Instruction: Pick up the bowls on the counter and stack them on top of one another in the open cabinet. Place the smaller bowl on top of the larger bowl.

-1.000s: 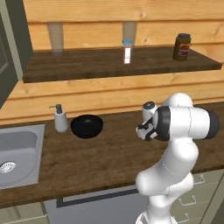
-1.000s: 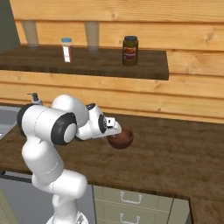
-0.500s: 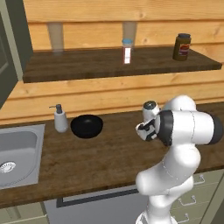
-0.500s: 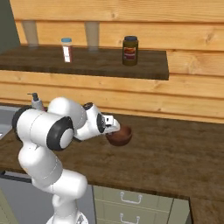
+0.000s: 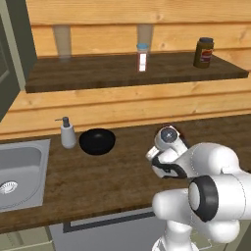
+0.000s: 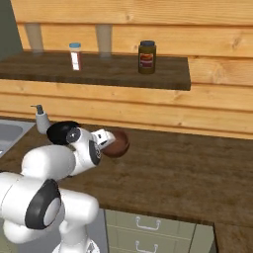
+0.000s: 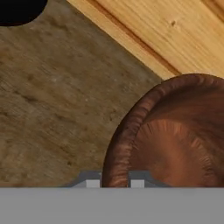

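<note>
— Where is the brown bowl [image 6: 117, 144]?
— Above the counter [image 6: 188, 173], its rim pinched between the gripper's [image 7: 114, 183] closed fingers [image 7: 92, 181].
— Any readable labels?
— None; the shelf jar's [image 6: 147, 57] label is blurring. The black bowl [image 5: 97, 141] is resting beside the soap dispenser [image 5: 67, 133].

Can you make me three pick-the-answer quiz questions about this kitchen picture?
1. Where is the black bowl?
A. beside the soap dispenser
B. in the sink
C. on the wall shelf

2. What colour is the bowl at the gripper?
A. blue
B. reddish-brown
C. white

3. How is the gripper?
A. wide open
B. shut on the brown bowl rim
C. holding a jar

Answers: 1 A, it sits on the counter next to the dispenser. 2 B, the hand view shows it. 3 B, the fingertips straddle the rim.
</note>
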Robot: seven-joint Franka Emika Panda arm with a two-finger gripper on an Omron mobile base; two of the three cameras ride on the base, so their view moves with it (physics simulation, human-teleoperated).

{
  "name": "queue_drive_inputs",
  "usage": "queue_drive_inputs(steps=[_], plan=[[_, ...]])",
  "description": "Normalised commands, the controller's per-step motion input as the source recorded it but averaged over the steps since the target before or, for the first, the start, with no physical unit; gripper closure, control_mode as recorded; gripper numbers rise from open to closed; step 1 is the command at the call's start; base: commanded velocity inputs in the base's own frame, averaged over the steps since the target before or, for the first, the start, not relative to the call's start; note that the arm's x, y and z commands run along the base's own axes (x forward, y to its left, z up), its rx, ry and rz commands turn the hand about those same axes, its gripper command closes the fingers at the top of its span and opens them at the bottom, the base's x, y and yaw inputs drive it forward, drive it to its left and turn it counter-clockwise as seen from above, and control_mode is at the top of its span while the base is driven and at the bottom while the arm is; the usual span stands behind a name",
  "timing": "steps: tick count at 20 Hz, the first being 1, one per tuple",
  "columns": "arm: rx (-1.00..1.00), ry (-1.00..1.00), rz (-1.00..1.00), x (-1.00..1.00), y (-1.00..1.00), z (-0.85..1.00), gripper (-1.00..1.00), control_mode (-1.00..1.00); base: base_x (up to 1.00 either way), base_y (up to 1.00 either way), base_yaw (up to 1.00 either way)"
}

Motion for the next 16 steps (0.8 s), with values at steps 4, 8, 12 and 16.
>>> queue_drive_inputs(steps=[4, 8, 12, 16], plan=[[-0.11, 0.02, 0.45, -0.03, 0.48, 1.0, 1.0, -1.0, 0.0, 0.0, 0.0], [-0.11, 0.26, 0.32, -0.04, 0.33, 0.95, 1.0, -1.0, 0.0, 0.0, 0.0], [-0.07, 0.1, 0.1, -0.3, 0.05, 0.0, 1.0, -1.0, 0.0, 0.0, 0.0], [-0.01, -0.06, 0.13, -0.04, 0.38, 0.03, 1.0, -1.0, 0.0, 0.0, 0.0]])
